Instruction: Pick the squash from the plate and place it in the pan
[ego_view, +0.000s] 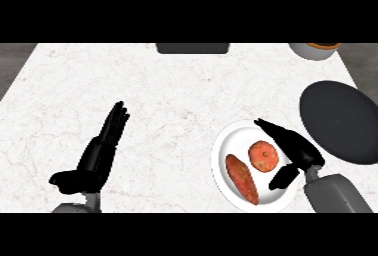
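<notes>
Now we hold our right hand (297, 151) above the plate (227, 144), fingers straight and apart from the thumb, gripping nothing. The round squash (263, 156) lies just left of its palm, the pan (341, 122) to its right. Our left hand (96, 160) rests open, well apart.

The counter (148, 85) looks like pale veined marble, the plate (225, 150) smooth white, the pan (339, 120) matt dark grey.

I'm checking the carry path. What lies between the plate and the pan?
In the head view, only the open right hand lies there, over the right rim of the plate; otherwise just a narrow strip of counter separates it from the pan.
</notes>
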